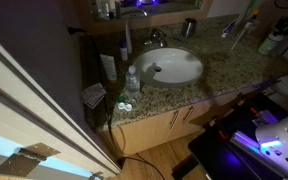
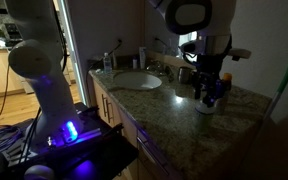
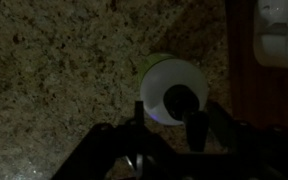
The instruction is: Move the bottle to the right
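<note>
- The bottle (image 3: 174,80) stands upright on the speckled granite counter (image 3: 54,70). In the wrist view it shows from above as a pale, round body with a dark cap at the middle.
- In an exterior view the bottle (image 2: 210,100) is on the counter (image 2: 174,120) well to the right of the sink (image 2: 134,80), toward the counter's back edge.
- At the far left of that view rises the white arm (image 2: 39,80), with a violet light glowing low on its base.
- Going right, the oval sink lies in the counter, with small items behind it against the wall that are too dim to name.
- Further right the gripper (image 2: 209,88) hangs straight down over the bottle, its lower part level with the bottle's top.
- In the wrist view the gripper (image 3: 167,120) straddles the bottle. One of its fingers (image 3: 139,112) is at the bottle's left edge and the other is at its right edge. I cannot tell whether they press on the bottle or merely sit beside it.
- In an exterior view, from left to right, a clear water bottle (image 1: 132,80) stands just left of the sink (image 1: 169,66), a faucet (image 1: 154,40) stands behind the basin, and a dark cup (image 1: 189,27) stands further back.
- At the top right of the wrist view there is a blurred white shape (image 3: 279,30) that I cannot identify.
</note>
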`<state>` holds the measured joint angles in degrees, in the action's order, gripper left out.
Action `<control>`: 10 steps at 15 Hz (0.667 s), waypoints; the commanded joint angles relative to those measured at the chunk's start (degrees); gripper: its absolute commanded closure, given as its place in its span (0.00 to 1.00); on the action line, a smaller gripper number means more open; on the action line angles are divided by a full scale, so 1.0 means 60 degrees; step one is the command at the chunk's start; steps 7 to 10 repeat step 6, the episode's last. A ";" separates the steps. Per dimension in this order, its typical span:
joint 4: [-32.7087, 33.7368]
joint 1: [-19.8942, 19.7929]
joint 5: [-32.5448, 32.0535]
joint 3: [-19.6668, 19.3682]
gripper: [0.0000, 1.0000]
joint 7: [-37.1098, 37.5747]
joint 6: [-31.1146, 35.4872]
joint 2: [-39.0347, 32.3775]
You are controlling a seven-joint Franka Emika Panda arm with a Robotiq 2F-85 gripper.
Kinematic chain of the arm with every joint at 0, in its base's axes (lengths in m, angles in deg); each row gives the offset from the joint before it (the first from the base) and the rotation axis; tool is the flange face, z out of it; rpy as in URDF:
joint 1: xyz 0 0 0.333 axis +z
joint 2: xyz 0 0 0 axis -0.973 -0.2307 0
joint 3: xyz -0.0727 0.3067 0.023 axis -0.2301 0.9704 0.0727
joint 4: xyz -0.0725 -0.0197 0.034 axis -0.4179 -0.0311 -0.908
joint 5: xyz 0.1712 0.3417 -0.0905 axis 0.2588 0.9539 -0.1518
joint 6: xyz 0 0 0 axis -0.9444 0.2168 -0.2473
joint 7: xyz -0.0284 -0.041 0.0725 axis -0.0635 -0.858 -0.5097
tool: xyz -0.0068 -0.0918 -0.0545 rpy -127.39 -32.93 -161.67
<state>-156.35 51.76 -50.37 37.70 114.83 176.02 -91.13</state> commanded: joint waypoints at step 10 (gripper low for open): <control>0.0040 -0.0167 0.0011 -0.0168 0.00 -0.0477 -0.0114 0.0566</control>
